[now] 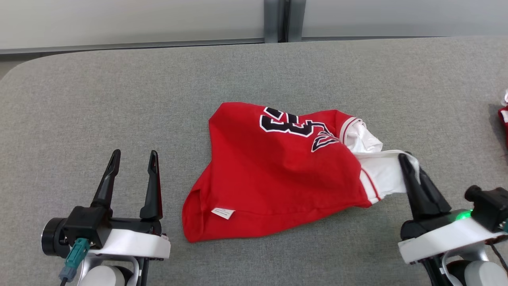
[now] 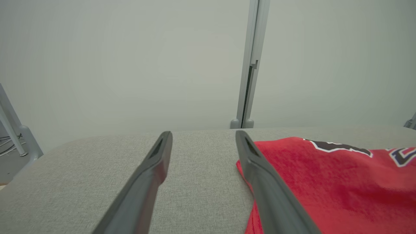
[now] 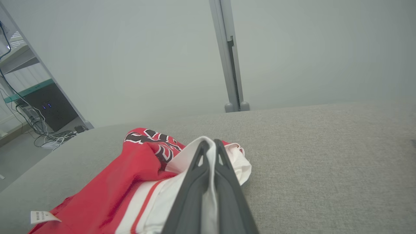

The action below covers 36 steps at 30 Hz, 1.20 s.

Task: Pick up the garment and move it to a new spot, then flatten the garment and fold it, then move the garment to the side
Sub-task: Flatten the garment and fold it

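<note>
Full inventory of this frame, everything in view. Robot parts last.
garment: 1, red with a white part and black numerals, crumpled mid-table
label: 1, white, at the garment's near hem
red-and-white item: 1, cut off at the head view's right edge, cannot tell what
table: 1, grey fabric top
post: 1, grey, between pale wall panels behind the table
cables: several, dark, floor beyond the table
left gripper: 1, dark fingers open, left of the garment, apart from it
right gripper: 1, dark fingers shut on the garment's white part
</note>
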Available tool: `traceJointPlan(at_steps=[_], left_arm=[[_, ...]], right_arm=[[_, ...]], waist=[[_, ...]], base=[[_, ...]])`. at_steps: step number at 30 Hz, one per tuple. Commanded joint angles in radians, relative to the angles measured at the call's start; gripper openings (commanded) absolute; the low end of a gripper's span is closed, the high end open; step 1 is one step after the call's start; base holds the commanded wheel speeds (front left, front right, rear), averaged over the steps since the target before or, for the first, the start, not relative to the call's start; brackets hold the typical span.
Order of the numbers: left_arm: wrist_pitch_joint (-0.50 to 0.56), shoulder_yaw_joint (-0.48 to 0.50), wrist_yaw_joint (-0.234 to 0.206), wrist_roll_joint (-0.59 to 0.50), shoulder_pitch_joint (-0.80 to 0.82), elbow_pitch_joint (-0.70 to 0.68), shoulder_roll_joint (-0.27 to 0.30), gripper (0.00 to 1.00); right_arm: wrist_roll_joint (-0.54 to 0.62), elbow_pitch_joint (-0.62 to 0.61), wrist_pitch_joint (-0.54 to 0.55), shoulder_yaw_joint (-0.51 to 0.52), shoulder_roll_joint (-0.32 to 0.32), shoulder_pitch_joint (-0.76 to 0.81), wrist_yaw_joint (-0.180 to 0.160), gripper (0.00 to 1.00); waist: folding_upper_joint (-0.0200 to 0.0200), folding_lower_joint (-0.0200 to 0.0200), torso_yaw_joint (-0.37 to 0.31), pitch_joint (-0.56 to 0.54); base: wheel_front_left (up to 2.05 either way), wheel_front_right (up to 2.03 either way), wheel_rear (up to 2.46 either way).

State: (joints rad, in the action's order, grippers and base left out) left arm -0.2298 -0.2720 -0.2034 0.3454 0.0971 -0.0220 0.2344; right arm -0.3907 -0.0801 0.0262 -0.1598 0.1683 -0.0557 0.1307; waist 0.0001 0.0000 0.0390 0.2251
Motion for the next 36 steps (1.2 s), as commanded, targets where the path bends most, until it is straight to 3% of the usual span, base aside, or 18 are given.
traceJointPlan(at_steps=[1,6,10,18,20,21,30,36], left_arm=[[-0.005,0.002,0.003,0.006,0.018,0.003,0.004,1.00],[-0.009,-0.003,0.008,0.007,0.024,0.008,0.003,1.00],[-0.010,-0.008,0.011,0.007,0.035,0.013,0.001,1.00],[-0.015,-0.008,0.014,0.010,0.040,0.020,0.009,1.00],[-0.015,-0.008,0.013,0.011,0.039,0.021,0.013,1.00],[-0.015,-0.008,0.013,0.011,0.038,0.021,0.013,1.00],[-0.011,-0.005,0.005,0.016,0.024,0.022,0.022,1.00],[-0.014,-0.003,-0.001,0.022,0.010,0.026,0.024,1.00]], right_arm=[[0.004,-0.006,-0.012,0.024,-0.013,0.005,0.000,0.00],[-0.052,0.033,-0.080,0.189,-0.093,0.063,0.000,0.00],[-0.104,0.140,-0.138,0.265,-0.114,0.106,0.000,0.00],[-0.265,0.455,-0.236,0.254,-0.116,0.095,0.000,0.00],[-0.275,0.507,-0.248,0.242,-0.116,0.078,-0.001,0.61],[-0.262,0.516,-0.257,0.238,-0.116,0.065,-0.001,0.98],[-0.102,0.366,-0.287,0.235,-0.083,-0.004,0.000,1.00],[0.081,0.200,-0.256,0.236,-0.037,-0.008,0.000,1.00]], waist=[[-0.0001,0.0000,-0.001,0.001],[-0.0001,0.0000,-0.001,0.007],[-0.0001,0.0000,-0.003,0.018],[-0.0001,0.0000,-0.023,0.029],[-0.0001,0.0000,-0.029,0.030],[-0.0001,0.0000,-0.031,0.031],[-0.0001,0.0000,-0.045,0.022],[-0.0001,0.0000,-0.049,-0.003]], base=[[0.00,0.00,0.00],[0.00,0.00,0.00],[0.00,0.00,0.00],[0.00,0.00,0.00],[0.00,0.00,0.00],[0.00,0.00,0.00],[0.00,0.00,0.00],[0.00,0.00,0.00]])
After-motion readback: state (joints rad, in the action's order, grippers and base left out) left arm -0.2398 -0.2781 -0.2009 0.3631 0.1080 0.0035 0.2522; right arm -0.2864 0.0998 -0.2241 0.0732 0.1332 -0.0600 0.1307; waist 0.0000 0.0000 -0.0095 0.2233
